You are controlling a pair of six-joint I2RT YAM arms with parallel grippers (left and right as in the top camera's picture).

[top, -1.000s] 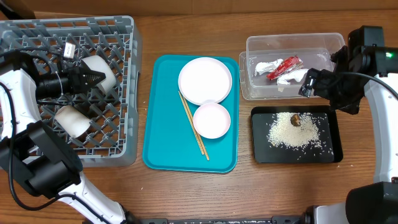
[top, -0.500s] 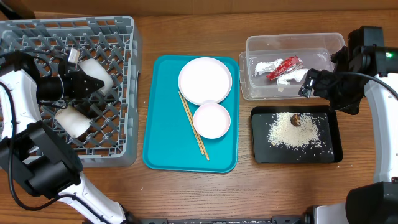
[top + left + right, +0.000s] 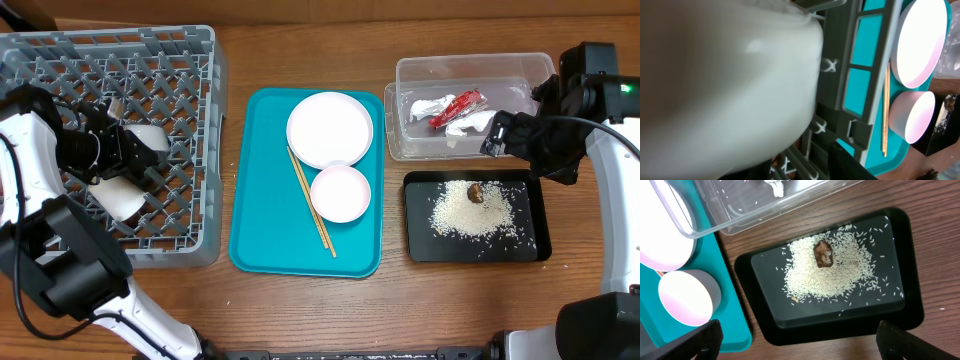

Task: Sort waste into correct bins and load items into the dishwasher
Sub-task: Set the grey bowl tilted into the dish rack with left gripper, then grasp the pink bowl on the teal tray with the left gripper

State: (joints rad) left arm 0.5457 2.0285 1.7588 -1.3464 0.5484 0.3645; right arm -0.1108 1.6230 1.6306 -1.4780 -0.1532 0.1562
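The grey dish rack (image 3: 190, 60) fills the left. Two white rounded items lie in it, one (image 3: 160, 130) by my left gripper (image 3: 145, 155) and one lower (image 3: 116, 198); I cannot tell which is the cup. My left gripper looks open; a pale rounded item (image 3: 715, 75) fills its wrist view. The white plate (image 3: 330, 128), small white bowl (image 3: 340, 193) and chopsticks (image 3: 311, 203) lie on the teal tray (image 3: 255, 200). The clear tub (image 3: 470, 62) holds the red wrapper (image 3: 458, 106) and napkin (image 3: 428, 108). The black tray (image 3: 535, 215) holds rice (image 3: 470, 212) and the brown scrap (image 3: 476, 192). My right gripper (image 3: 505, 135) is open and empty.
In the right wrist view the open fingers (image 3: 807, 345) hang over the black tray's (image 3: 765, 320) near edge, with rice (image 3: 830, 280), the scrap (image 3: 823, 254), the tub (image 3: 700, 220) and the bowl (image 3: 685, 297) in sight. No grey metal bowl is recognisable.
My left gripper has moved towards me and down in the rack, away from the upper white item. The right arm has not moved.
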